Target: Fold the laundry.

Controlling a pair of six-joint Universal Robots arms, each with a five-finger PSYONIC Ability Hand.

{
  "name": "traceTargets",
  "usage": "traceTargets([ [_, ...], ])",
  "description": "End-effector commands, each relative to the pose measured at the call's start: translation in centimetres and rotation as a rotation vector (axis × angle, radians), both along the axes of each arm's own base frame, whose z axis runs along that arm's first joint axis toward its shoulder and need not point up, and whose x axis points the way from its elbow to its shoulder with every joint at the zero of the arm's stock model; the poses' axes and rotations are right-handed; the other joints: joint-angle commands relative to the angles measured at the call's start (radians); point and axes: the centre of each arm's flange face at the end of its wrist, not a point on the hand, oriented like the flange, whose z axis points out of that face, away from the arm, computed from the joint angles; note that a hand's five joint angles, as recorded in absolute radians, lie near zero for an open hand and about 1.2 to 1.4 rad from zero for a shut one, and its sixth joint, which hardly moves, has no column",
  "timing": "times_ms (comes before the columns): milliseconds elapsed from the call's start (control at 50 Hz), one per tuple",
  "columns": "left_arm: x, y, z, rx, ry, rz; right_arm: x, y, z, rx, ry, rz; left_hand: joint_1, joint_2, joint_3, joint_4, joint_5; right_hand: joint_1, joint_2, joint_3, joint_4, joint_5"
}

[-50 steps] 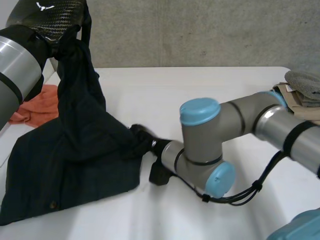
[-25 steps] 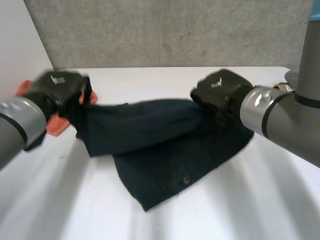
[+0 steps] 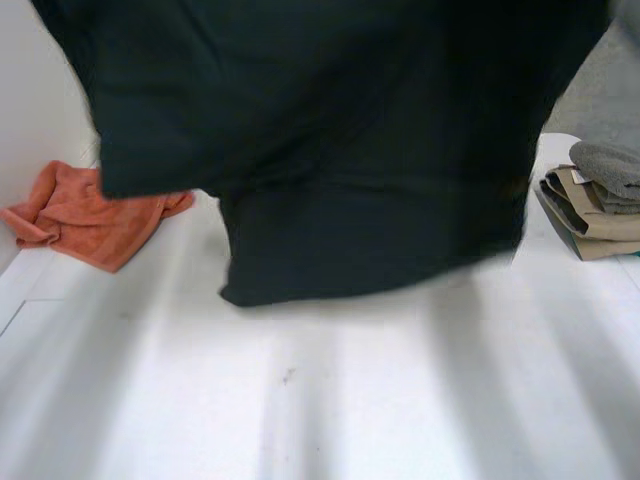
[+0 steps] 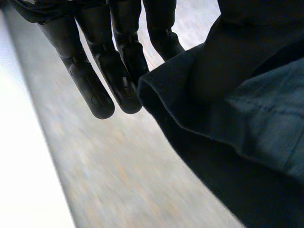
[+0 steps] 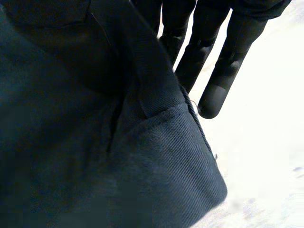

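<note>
While the dark garment (image 3: pixel 350 150) hangs above the table (image 3: pixel 350 400), left hand (image 4: pixel 114 71) pinching one edge, right hand (image 5: pixel 229 64) another.

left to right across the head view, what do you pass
orange cloth → dark garment, held up over the table → stack of folded grey and tan laundry

The big cloth (image 3: pixel 350 150) is very dark blue, almost black, with no pattern (close beside the right hand (image 5: pixel 228 66) it shows tiny slanted lines in the weave). The right hand is black, and the left hand (image 4: pixel 80 71) is black too. The crumpled cloth (image 3: pixel 90 215) is orange. The folded pile (image 3: pixel 590 215) is grey on top and tan below. The desk (image 3: pixel 350 400) is white.
</note>
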Motion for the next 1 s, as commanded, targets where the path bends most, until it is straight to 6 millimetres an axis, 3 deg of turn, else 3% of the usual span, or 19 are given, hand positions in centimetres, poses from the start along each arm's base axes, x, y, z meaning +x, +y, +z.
traceTargets([
  [20, 1.1, 1.9, 3.0, -0.084, 0.024, 0.019, -1.1, 3.0, 2.7, -0.085, -0.031, 0.03, 0.239, 0.196, 0.202, 0.192, 0.227, 0.296, 0.215, 0.206, 0.199, 0.222],
  [200, 1.1, 2.9, 4.9, -0.14, 0.041, 0.007, -1.7, 5.1, 4.4, -0.13, -0.054, 0.043, 0.239, 0.196, 0.202, 0.192, 0.227, 0.296, 0.215, 0.206, 0.199, 0.222],
  [260, 0.8, 1.8, 5.0, -0.135, 0.038, 0.007, -1.5, 4.9, 4.6, -0.133, -0.057, 0.047, 0.239, 0.196, 0.202, 0.192, 0.227, 0.296, 0.215, 0.206, 0.199, 0.222],
  [340, -0.3, -1.9, 3.4, -0.071, 0.015, 0.01, -0.5, 2.7, 3.1, -0.084, -0.033, 0.043, 0.239, 0.196, 0.202, 0.192, 0.227, 0.296, 0.215, 0.206, 0.199, 0.222],
  [420, -1.6, -6.0, 0.9, 0.008, -0.008, 0.009, 1.1, -0.8, 0.1, 0.009, -0.004, 0.044, 0.239, 0.196, 0.202, 0.192, 0.227, 0.296, 0.215, 0.206, 0.199, 0.222],
  [440, -2.1, -7.9, -0.4, 0.041, -0.023, 0.011, 1.9, -2.4, -1.5, 0.054, 0.01, 0.044, 0.239, 0.196, 0.202, 0.192, 0.227, 0.296, 0.215, 0.206, 0.199, 0.222],
  [500, -3.0, -10.8, -2.6, 0.074, -0.042, 0.016, 3.2, -4.8, -4.2, 0.115, 0.034, 0.043, 0.239, 0.196, 0.202, 0.192, 0.227, 0.296, 0.215, 0.206, 0.199, 0.222],
  [520, -3.6, -12.7, -4.2, 0.092, -0.057, 0.02, 4.1, -6.5, -6.1, 0.149, 0.044, 0.042, 0.239, 0.196, 0.202, 0.192, 0.227, 0.296, 0.215, 0.206, 0.199, 0.222],
  [580, -4.7, -15.5, -7.1, 0.116, -0.081, 0.017, 5.5, -9.2, -9.1, 0.175, 0.055, 0.031, 0.239, 0.196, 0.202, 0.192, 0.227, 0.296, 0.215, 0.206, 0.199, 0.222],
  [600, -5.4, -17.4, -9.1, 0.12, -0.098, 0.014, 6.3, -10.9, -11.0, 0.178, 0.05, 0.012, 0.239, 0.196, 0.202, 0.192, 0.227, 0.296, 0.215, 0.206, 0.199, 0.222],
  [700, -7.9, -22.1, -15.3, 0.096, -0.158, -0.011, 8.8, -15.6, -17.3, 0.146, 0.028, -0.039, 0.239, 0.196, 0.202, 0.192, 0.227, 0.296, 0.215, 0.206, 0.199, 0.222],
  [720, -8.3, -22.8, -16.1, 0.079, -0.167, -0.014, 9.2, -16.2, -18.2, 0.127, 0.027, -0.04, 0.239, 0.196, 0.202, 0.192, 0.227, 0.185, 0.104, 0.095, 0.088, 0.111],
  [740, -8.9, -23.8, -17.3, 0.048, -0.189, -0.01, 10.0, -17.2, -20.2, 0.09, 0.029, -0.044, 0.033, -0.01, -0.004, -0.014, 0.021, -0.592, -0.673, -0.682, -0.689, -0.666],
  [760, -9.1, -24.3, -18.2, 0.051, -0.202, 0.0, 10.3, -17.6, -21.0, 0.068, 0.031, -0.051, -0.292, -0.334, -0.329, -0.338, -0.304, -0.925, -1.007, -1.016, -1.023, -1.0],
  [800, -9.4, -24.7, -18.9, 0.06, -0.218, 0.04, 11.0, -18.4, -22.0, -0.005, 0.037, -0.087, -0.983, -1.025, -1.02, -1.029, -0.995, -0.925, -1.007, -1.016, -1.023, -1.0],
  [920, -8.2, -23.8, -18.7, 0.145, -0.193, 0.135, 9.9, -18.4, -21.3, 0.023, -0.004, -0.143, -0.983, -1.025, -1.02, -1.029, -0.995, -0.925, -1.007, -1.016, -1.023, -1.0],
  [1000, -6.7, -21.6, -18.0, 0.2, -0.191, 0.158, 7.7, -17.1, -19.7, 0.162, -0.013, -0.097, -0.983, -1.025, -1.02, -1.029, -0.995, -0.925, -1.007, -1.016, -1.023, -1.0],
])
